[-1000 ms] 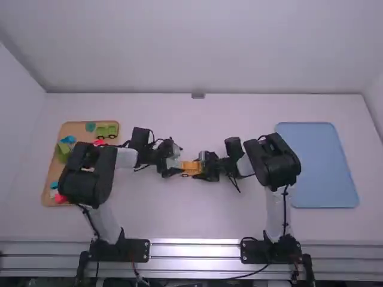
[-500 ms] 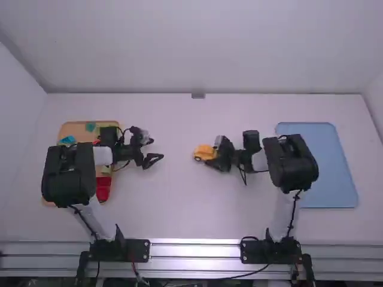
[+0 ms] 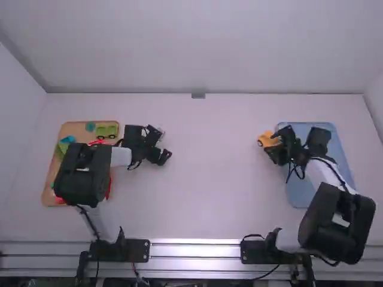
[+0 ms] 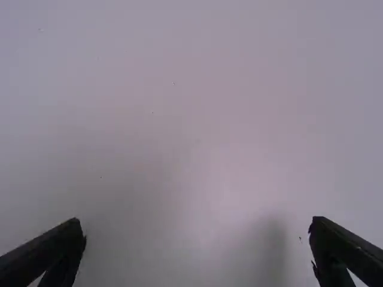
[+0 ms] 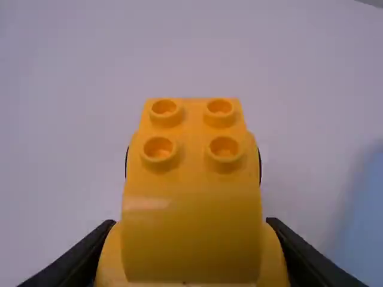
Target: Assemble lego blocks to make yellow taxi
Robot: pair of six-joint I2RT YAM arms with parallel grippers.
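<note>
- We see the yellow taxi (image 5: 191, 230) in our right gripper (image 5: 190, 245), over the bench (image 3: 197, 197) and just beside the blue tray (image 3: 302, 194).
- The two right fingers squeeze it, one on each side, down low where the body is wide.
- Our left gripper (image 4: 197, 224) is wide apart and has nothing in it. It is over the bench, near the wooden tray (image 3: 49, 179).
- We think the taxi is light, so our arm does not need to work hard. It looks like hard, smooth plastic, so it won't squash, but it could slip if we hold it too loosely.
- It should not break easily. The weak part, we guess, is where the blocks click together. If we bump or twist it, a block might pop off.
- The flat low sides are the best place to hold. The round bumps (image 5: 224, 148) on top are small, and the curved part might slide away from us.
- The building looks done or almost done to us. Next, we think, we take the taxi over the blue tray and set it down flat.
- It may have wheels that turn, so we should let go gently, or it could roll.
</note>
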